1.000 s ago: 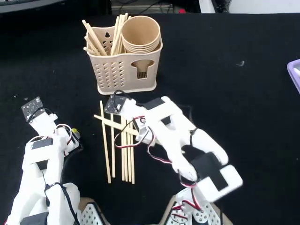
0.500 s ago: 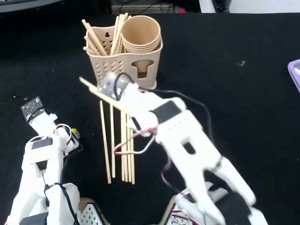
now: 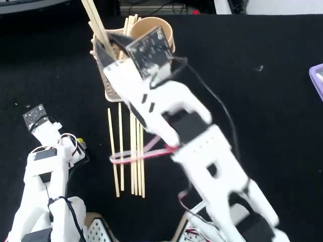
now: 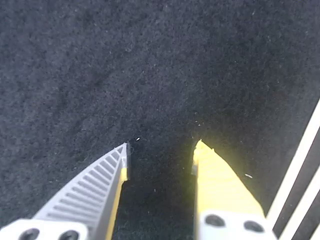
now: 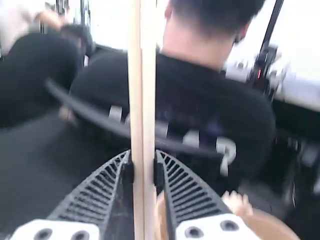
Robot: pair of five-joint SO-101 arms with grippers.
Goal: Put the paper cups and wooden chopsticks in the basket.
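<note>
High view: the right gripper hangs over the basket, pinching two wooden chopsticks that slant steeply upward.

In the right wrist view its ribbed jaws press on the pair side by side. The sticks look light, stiff and smooth, so they could swivel or scissor in so narrow a pinch, and a hold near mid-length seems safest. The paper cups stand stacked in one compartment, and the one beside them is crowded with sticks, so the rim leaves little room to drop more in. The loose chopsticks lie in a row on the black cloth near the basket, between the arms. The left gripper is spread and empty above bare cloth.
</note>
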